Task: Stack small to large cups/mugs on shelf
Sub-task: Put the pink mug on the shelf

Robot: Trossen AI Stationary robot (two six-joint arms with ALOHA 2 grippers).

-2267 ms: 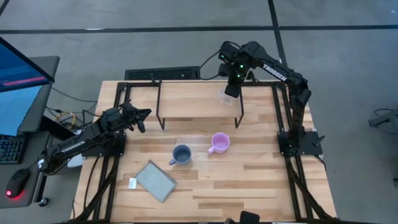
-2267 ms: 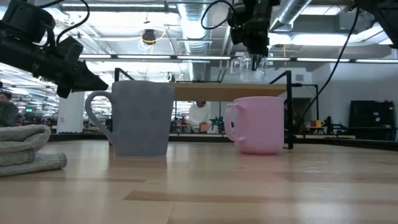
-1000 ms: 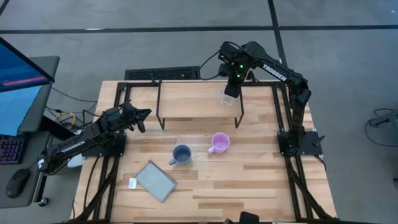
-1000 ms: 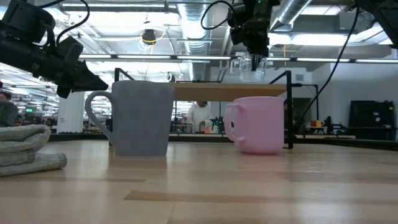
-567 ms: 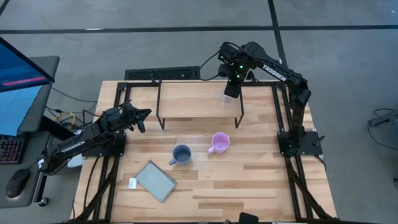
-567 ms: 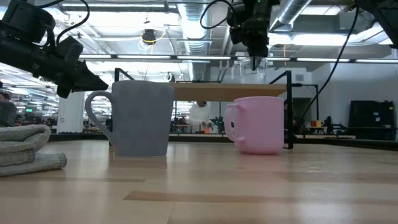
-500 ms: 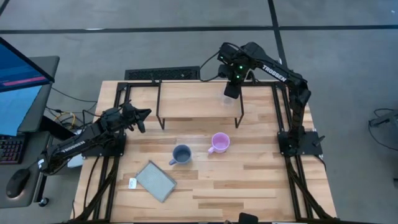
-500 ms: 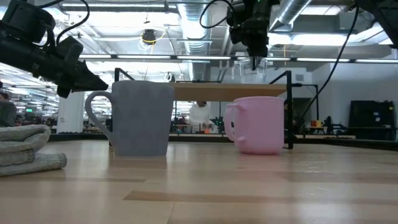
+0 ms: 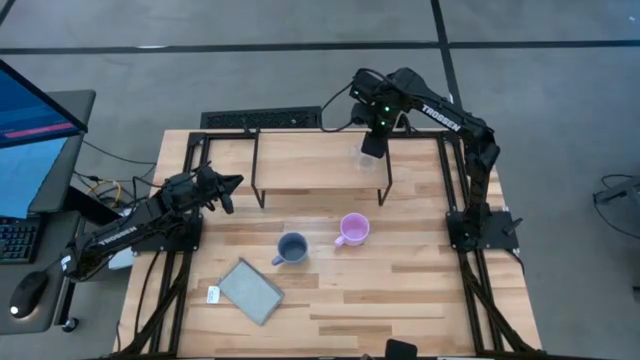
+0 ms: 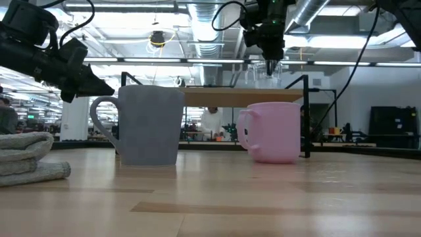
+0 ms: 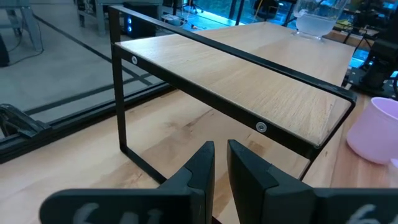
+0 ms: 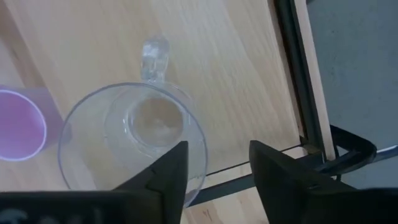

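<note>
**Glass cup near the shelf's corner, right tool open above it**

The right tool (image 9: 369, 147) hangs just above the glass cup (image 12: 134, 134), which stands on the shelf (image 9: 300, 160) close to its right end. In the right wrist view the two fingers (image 12: 166, 171) are spread apart, one over the cup's rim and the other clear of it, with nothing between them.

The main risk, as I judge it, is that finger over the rim: any sideways move from here could catch the glass and push it toward the shelf's black frame edge, which lies just beyond the tool, and it would tip or drop to the table (image 9: 400, 290). A straight lift looks safest.

The pink mug (image 9: 353, 230) and the grey mug (image 9: 291, 248) stand on the table, well below and in front of the right tool, near each other but apart. A grey pad (image 9: 250, 291) lies farther off.

The glass cup looks empty. Both mugs look empty from above, though I cannot see their bottoms well.

The left tool (image 11: 216, 163) waits off the shelf's left end, fingers nearly together, holding nothing.
</note>
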